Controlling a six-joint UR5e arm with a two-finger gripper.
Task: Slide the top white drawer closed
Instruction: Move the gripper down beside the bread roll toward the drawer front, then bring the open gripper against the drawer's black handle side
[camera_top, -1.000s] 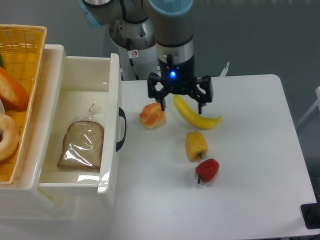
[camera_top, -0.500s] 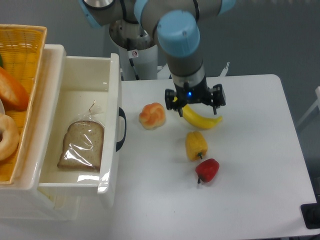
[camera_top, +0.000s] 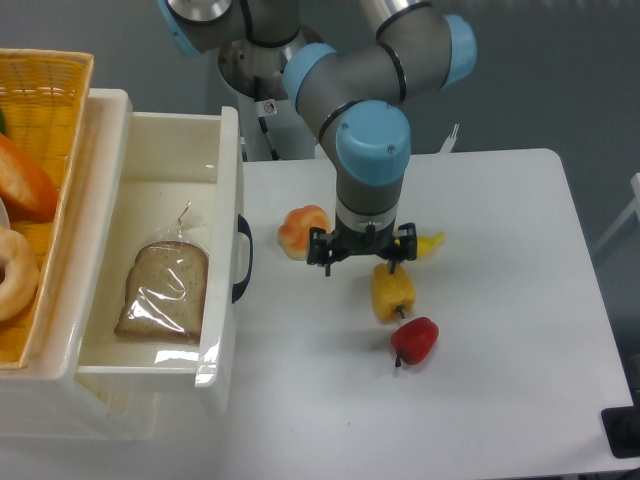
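At far left a yellow wicker basket (camera_top: 45, 80) holds rounded pastries. Beside it the glossy cream-white plastic top drawer (camera_top: 225, 190) stands pulled open, holding a bagged bread slice (camera_top: 165, 292). On the white table (camera_top: 500, 300) the black two-finger gripper (camera_top: 361, 260) hangs spread above a waxy yellow pepper (camera_top: 392, 291)

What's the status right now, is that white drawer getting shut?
Gripper open, empty, over the table near the yellow pepper. Top white drawer wide open, untouched, bagged bread inside. Nothing blocking its front.
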